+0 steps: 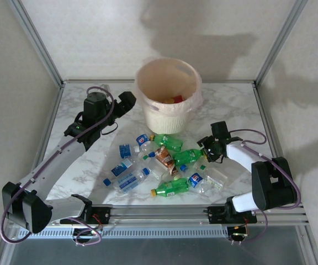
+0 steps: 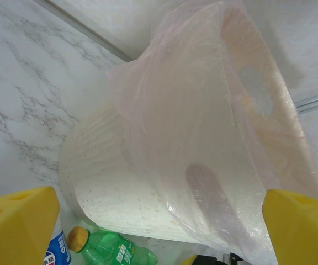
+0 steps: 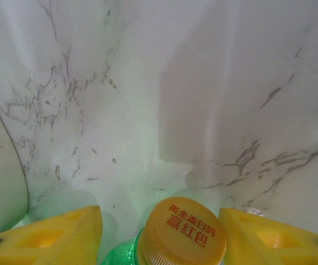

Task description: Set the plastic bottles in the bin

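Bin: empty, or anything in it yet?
Not empty. In the top view the bin holds something red and orange at its bottom; cannot tell what.

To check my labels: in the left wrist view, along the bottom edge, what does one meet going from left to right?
Yellow wedge-shaped finger → blue-labelled plastic bottle → green plastic bottle with a yellow cap → second yellow finger.

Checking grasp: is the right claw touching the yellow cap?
Cannot tell: right wrist view shows the yellow cap between the right claw fingers, contact unclear.
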You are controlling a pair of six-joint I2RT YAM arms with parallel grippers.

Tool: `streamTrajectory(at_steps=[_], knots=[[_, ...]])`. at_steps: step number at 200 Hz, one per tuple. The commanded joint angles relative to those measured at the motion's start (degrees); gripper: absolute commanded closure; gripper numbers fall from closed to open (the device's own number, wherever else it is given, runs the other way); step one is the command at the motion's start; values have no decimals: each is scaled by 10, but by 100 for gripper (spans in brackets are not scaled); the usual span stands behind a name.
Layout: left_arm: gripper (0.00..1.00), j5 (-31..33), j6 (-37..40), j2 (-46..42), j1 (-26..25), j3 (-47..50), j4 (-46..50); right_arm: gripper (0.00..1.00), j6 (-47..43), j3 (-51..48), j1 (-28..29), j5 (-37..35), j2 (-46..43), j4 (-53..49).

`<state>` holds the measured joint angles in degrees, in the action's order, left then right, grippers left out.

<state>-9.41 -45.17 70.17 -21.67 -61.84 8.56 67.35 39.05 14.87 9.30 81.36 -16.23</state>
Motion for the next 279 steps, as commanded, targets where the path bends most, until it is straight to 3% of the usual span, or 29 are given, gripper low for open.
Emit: streamTrajectory(at_steps=[1, 128, 210, 279], knots=[[6, -10, 2, -1, -4, 3, -13, 44, 9, -10, -4, 9, 10, 4], [6, -11, -2, 11, -3, -5, -16, 73, 1, -8, -4, 14, 12, 21], [6, -10, -1, 10, -4, 0, -16, 75, -39, 35, -4, -15, -55, -5], [6, -10, -5, 8, -4, 4, -17, 75, -101, 107, -4, -112, -128, -97]])
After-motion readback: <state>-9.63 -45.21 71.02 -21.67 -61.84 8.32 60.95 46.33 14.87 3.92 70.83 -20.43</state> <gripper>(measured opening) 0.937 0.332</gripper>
